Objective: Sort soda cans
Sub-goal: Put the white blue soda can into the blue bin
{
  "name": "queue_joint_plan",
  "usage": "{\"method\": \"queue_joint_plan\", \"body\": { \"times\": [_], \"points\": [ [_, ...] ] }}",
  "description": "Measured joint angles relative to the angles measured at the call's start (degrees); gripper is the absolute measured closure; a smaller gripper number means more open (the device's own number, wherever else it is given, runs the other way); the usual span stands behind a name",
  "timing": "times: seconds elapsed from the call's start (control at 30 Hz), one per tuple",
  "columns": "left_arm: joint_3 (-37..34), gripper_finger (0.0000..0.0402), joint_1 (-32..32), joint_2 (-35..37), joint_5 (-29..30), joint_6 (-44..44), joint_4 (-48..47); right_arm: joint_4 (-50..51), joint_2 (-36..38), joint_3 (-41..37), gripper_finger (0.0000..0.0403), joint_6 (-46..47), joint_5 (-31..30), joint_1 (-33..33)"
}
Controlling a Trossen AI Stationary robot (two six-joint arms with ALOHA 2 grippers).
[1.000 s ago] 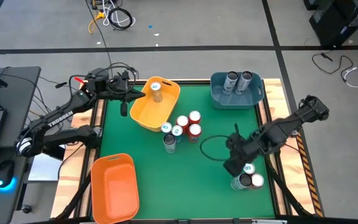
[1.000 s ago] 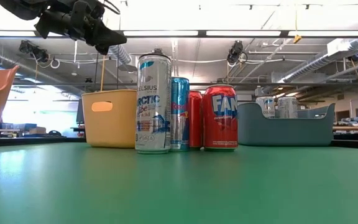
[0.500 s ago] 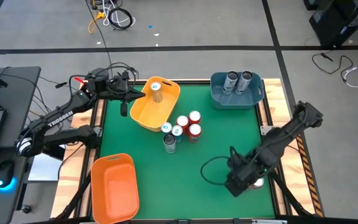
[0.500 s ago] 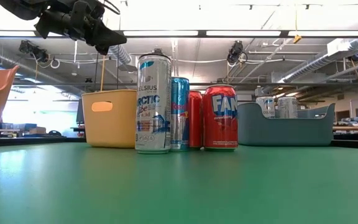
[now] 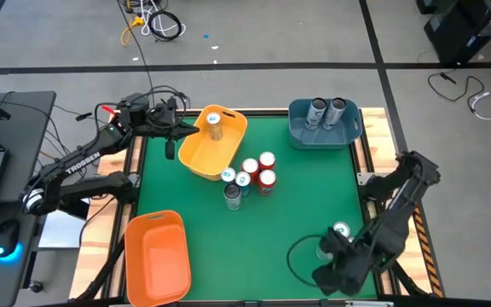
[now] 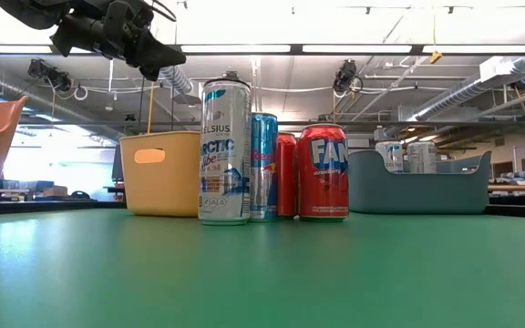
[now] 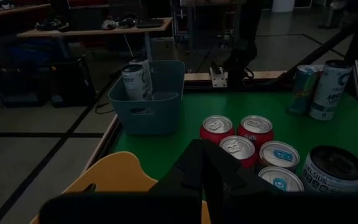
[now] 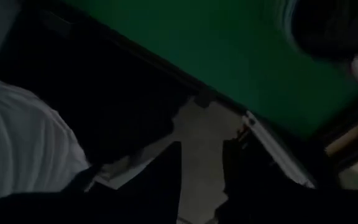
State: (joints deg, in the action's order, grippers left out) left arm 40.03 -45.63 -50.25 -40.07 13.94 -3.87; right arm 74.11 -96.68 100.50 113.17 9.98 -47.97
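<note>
- A green surface (image 5: 254,239) stands on a grey floor with taped lines; a laptop and a mouse sit on a side desk at nine o'clock of it, and the low view looks across into a long workshop with ceiling strip lights.
- Three bins sit on it: a yellow bin (image 5: 196,155) at eleven o'clock, a blue bin (image 5: 324,135) at one o'clock, an orange bin (image 5: 156,256) at seven o'clock.
- Sorted so far, by my reading: one can in the yellow bin (image 5: 215,126) and two silver cans in the blue bin (image 5: 326,111). The orange bin holds nothing that I can see.
- Left to do: a cluster of six cans (image 5: 247,177) near the middle, just toward five o'clock from the yellow bin. In the left wrist view I count three red tops, two teal-marked tops and one taller silver can with a dark top.
- At least one more can (image 5: 340,230) stands near five o'clock, close beside the right arm; others there may be hidden under the arm.
- So the task looks roughly a quarter done, with most cans unsorted.
- The left gripper (image 5: 170,147) hangs at the surface's ten o'clock edge, beside the yellow bin, fingers pressed together and empty.
- The right gripper (image 5: 329,275) hangs well above the surface at the five o'clock edge, past the lone can; its wrist view shows two fingers apart with nothing visibly between them, pointing off the surface's edge.
</note>
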Motion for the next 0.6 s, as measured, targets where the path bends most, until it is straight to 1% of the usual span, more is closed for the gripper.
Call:
{"method": "queue_joint_plan", "body": {
  "times": [0.07,0.13,0.23,0.33,0.43,0.53,0.6],
  "points": [
    [0.0,0.0396,0.0,0.0,0.1,0.1,-0.4,0.1,-1.4,-0.8,0.0311,-0.2,-0.2,-1.1],
    [0.0,0.0396,0.0,0.0,0.5,0.5,-0.8,0.3,-2.5,-1.9,0.0317,-1.9,2.2,-1.0],
    [0.0,0.0396,0.0,0.0,1.7,0.7,-0.7,0.0,-3.7,-1.9,0.0334,0.6,4.3,-0.5],
    [0.0,0.0396,0.0,0.0,1.9,0.7,-0.2,0.1,-3.8,-0.3,0.0361,3.3,1.1,-1.4],
    [0.0,0.0396,0.0,0.0,1.9,0.7,-1.0,5.7,-4.4,4.1,0.0394,2.3,-3.1,-2.0],
    [0.0,0.0396,0.0,0.0,1.9,0.9,-0.8,15.3,-6.1,9.4,0.0396,0.2,-7.6,-2.2],
    [0.0,0.0396,0.0,0.0,1.9,0.9,-0.7,15.3,-6.7,10.7,0.0396,-4.5,-10.4,-2.3]
  ]
}}
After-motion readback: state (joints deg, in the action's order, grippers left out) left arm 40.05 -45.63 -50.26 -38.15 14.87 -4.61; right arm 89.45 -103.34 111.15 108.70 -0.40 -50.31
